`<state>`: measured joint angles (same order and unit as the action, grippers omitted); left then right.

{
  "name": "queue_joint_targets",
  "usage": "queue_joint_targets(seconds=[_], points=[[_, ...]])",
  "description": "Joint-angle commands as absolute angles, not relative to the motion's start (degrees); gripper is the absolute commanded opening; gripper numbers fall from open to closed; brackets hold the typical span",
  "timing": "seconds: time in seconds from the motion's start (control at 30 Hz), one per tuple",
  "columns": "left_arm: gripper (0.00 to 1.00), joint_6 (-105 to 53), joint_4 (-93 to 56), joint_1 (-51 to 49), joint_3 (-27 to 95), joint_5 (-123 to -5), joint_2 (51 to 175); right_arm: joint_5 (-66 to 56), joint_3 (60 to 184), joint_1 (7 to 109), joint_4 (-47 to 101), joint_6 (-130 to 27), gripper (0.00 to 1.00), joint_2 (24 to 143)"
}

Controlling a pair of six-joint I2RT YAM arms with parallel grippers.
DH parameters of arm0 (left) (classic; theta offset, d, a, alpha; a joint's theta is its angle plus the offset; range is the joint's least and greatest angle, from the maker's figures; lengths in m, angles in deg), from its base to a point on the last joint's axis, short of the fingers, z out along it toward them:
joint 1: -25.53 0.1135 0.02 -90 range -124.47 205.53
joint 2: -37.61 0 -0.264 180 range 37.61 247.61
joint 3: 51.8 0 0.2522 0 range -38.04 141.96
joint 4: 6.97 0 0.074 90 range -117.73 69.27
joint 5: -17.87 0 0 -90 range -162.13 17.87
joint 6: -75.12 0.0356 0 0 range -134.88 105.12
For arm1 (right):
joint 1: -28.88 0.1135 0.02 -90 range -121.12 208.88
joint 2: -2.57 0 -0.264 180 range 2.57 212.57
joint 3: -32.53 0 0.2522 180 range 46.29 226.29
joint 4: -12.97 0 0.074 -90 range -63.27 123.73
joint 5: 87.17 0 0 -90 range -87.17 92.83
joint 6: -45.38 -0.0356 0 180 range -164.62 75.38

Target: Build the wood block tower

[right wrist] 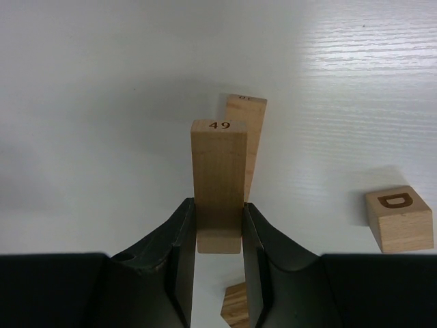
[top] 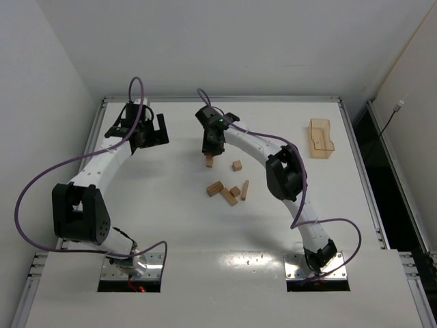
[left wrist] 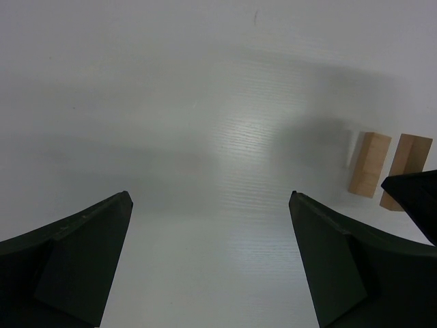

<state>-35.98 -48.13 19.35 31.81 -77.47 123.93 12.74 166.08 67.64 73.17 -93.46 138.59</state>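
Observation:
My right gripper is shut on a long wood block marked 49, gripped near one end. A second long block lies close beside and beyond it. In the top view only one block shows under the gripper. A cube marked D sits to the right, also seen from above. Several loose blocks lie nearer the arms. My left gripper is open and empty over bare table to the left; two blocks show at its right.
A clear orange plastic bin stands at the far right of the table. The white table has a raised rim along its back and sides. Purple cables loop off both arms.

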Motion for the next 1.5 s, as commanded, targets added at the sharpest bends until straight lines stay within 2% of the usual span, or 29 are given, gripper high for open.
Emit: queue_joint_targets(seconds=[0.0, 1.47], points=[[1.0, -36.5, -46.92, 19.99, 33.42, -77.06, 123.83, 15.31, 168.55, 67.64, 73.49, -94.81, 0.0, 139.5], [1.0, -37.03, -45.86, 19.99, 32.27, -75.38, 125.41, 14.77, 170.13, 68.17, 71.91, -95.34, 0.0, 143.28]])
